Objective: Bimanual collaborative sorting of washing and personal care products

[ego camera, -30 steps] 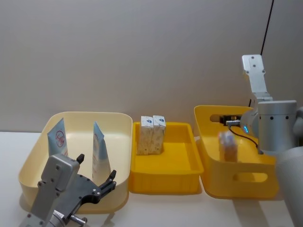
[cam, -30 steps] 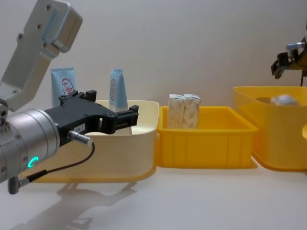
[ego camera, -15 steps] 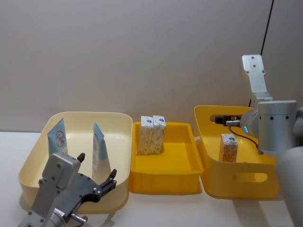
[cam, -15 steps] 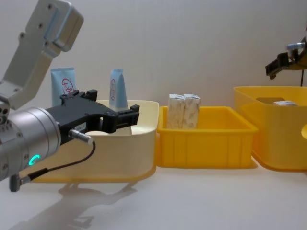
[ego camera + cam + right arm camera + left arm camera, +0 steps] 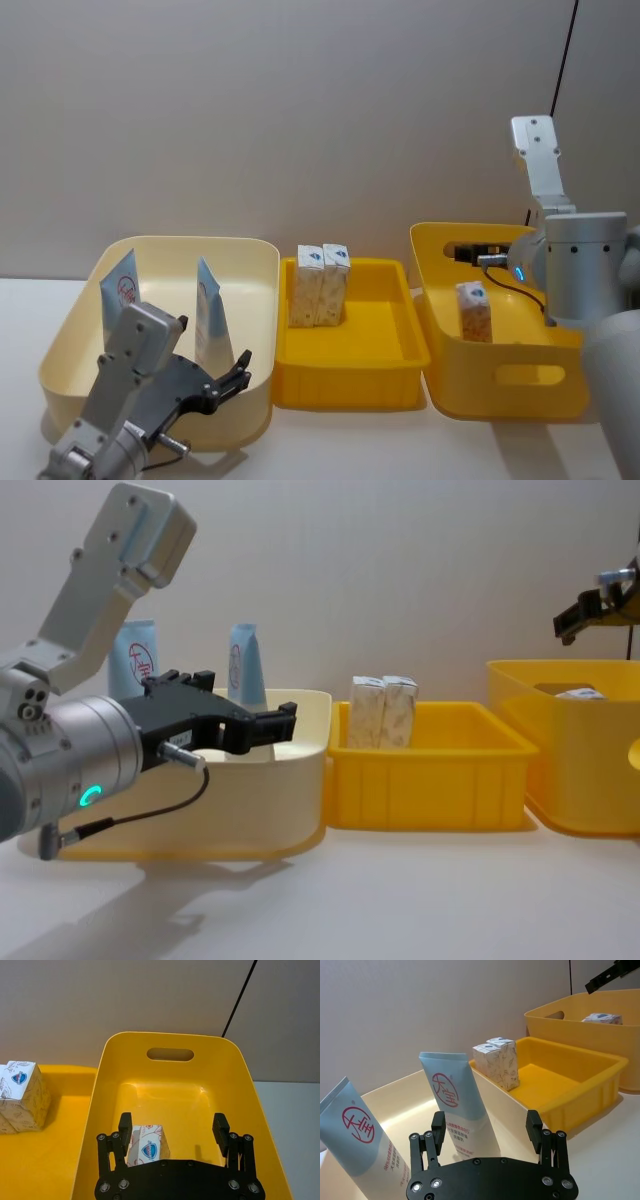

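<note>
Two light-blue-and-white tubes (image 5: 123, 290) (image 5: 207, 302) with a red logo stand in the cream bin (image 5: 70, 345) on the left. My left gripper (image 5: 212, 345) hovers open at that bin's near rim; in the left wrist view its fingers (image 5: 438, 1130) frame the nearer tube (image 5: 452, 1110). Two white cartons (image 5: 322, 283) stand together in the middle yellow tray (image 5: 345, 385). A third carton (image 5: 474, 310) sits in the right yellow bin (image 5: 500, 385). My right gripper (image 5: 172, 1132) hangs open above this carton (image 5: 146, 1149), holding nothing.
The three containers stand side by side on the white table (image 5: 400, 900), close to the grey back wall. A black cable (image 5: 565, 60) runs down the wall behind the right arm (image 5: 580, 260). Bare table lies in front of the containers.
The carton that was falling blurred into the right bin has landed and settled, shifting slightly. My left arm has barely moved, staying at the cream bin's near rim. The right gripper stays above its bin.
</note>
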